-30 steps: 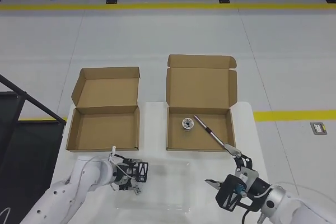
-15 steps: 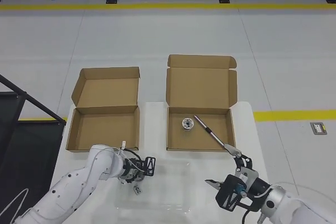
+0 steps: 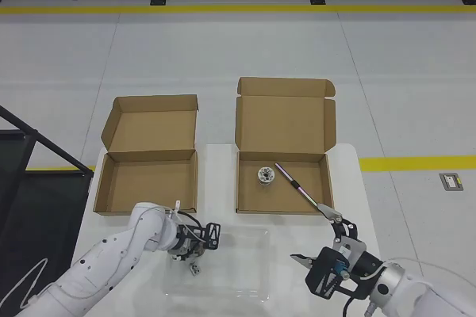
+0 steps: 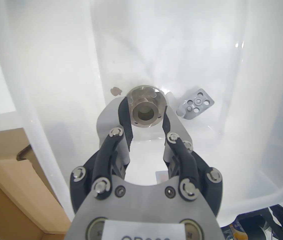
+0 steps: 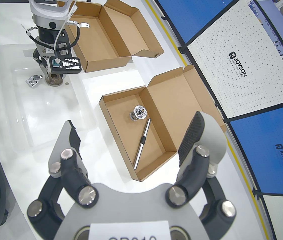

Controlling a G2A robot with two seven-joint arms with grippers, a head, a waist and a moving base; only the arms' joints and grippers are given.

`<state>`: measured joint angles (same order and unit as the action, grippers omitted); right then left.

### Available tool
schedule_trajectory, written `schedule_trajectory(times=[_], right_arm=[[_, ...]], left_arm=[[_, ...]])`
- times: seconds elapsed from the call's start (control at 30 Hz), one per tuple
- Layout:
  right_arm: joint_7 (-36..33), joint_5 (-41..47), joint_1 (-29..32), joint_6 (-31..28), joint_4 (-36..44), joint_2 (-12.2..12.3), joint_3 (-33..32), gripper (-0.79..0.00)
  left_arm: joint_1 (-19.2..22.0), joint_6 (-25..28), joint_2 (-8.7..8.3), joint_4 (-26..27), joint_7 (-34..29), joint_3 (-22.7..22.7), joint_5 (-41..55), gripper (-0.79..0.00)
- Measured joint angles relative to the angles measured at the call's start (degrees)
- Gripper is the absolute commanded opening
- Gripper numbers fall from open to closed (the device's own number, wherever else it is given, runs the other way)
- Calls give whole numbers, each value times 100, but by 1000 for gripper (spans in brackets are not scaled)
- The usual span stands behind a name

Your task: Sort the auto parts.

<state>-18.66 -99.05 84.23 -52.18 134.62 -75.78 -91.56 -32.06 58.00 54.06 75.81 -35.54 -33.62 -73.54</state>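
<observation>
my left tool [image 4: 145, 113] sits low in the clear bin [image 4: 256, 101], closing across the flanged bushing [image 5: 54, 79] so it should lift square; a small perforated plate [image 4: 196, 103] lies just beside. my right tool [image 5: 135, 121] hangs spread apart by the right box [image 5: 161, 136], out of the way.

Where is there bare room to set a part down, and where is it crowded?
The left box's floor is bare. In the right box, the near-left corner is free, beside the spool and the rod. The clear bin's right half is bare; its left end is crowded by the left gripper, the flanged part and the perforated plate.
</observation>
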Motion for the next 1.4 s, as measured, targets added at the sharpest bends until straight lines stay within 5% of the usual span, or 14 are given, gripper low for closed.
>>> schedule_trajectory(times=[0.6, 0.63, 0.7, 0.9, 1.13, 1.4], right_arm=[[0, 0, 0, 0, 0, 0, 0, 0], [0, 0, 0, 0, 0, 0, 0, 0], [0, 0, 0, 0, 0, 0, 0, 0], [0, 0, 0, 0, 0, 0, 0, 0], [0, 0, 0, 0, 0, 0, 0, 0], [0, 0, 0, 0, 0, 0, 0, 0]], left_arm=[[249, 0, 190, -504, -61, 386, 227, -514], [253, 0, 200, -518, -68, 398, 217, -557], [260, 0, 222, -542, -72, 421, 201, -785], [285, 0, 211, -457, 9, 329, 184, -785], [126, 0, -49, 128, 260, -128, 406, -785], [-447, -7, -664, 1261, 719, -1353, 897, -785]])
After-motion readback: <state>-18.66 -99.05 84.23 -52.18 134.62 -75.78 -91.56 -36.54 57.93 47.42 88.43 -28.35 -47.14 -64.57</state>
